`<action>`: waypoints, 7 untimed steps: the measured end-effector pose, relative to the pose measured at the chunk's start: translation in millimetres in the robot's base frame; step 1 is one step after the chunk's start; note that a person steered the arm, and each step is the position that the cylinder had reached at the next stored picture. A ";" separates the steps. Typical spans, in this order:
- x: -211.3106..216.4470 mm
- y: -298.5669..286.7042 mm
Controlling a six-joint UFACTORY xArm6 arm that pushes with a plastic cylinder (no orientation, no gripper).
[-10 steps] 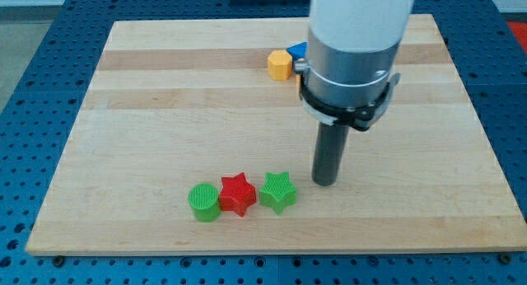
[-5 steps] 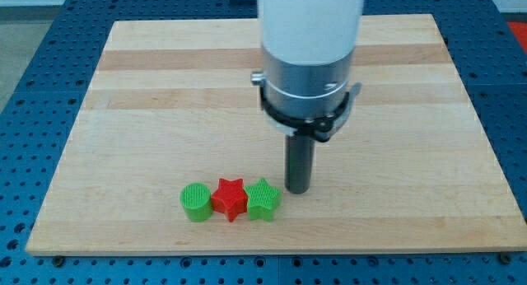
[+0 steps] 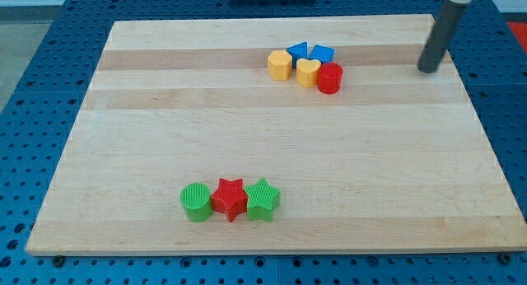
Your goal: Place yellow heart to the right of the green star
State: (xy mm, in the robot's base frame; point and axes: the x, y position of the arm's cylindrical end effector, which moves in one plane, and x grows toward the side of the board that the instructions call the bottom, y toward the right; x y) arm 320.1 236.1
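The yellow heart (image 3: 307,72) sits in a cluster near the view's top centre, touching a red cylinder (image 3: 329,78) on its right. The green star (image 3: 262,199) lies near the view's bottom, at the right end of a row with a red star (image 3: 230,199) and a green cylinder (image 3: 197,202). My tip (image 3: 427,70) rests on the board near its top right corner, far to the right of the cluster and far from the green star.
An orange-yellow block (image 3: 280,64) and two blue blocks (image 3: 298,53) (image 3: 322,53) complete the top cluster. The wooden board (image 3: 165,112) lies on a blue perforated table (image 3: 33,79).
My tip moved from just right of the green star to the board's top right corner. The green star, red star and green cylinder row was shoved slightly left. The top cluster is now uncovered.
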 end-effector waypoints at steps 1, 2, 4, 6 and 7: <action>-4.1 -47.4; 2.1 -114.1; 61.5 -227.6; 63.7 -236.8; 40.1 -236.8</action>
State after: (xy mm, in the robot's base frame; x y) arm 360.2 -0.7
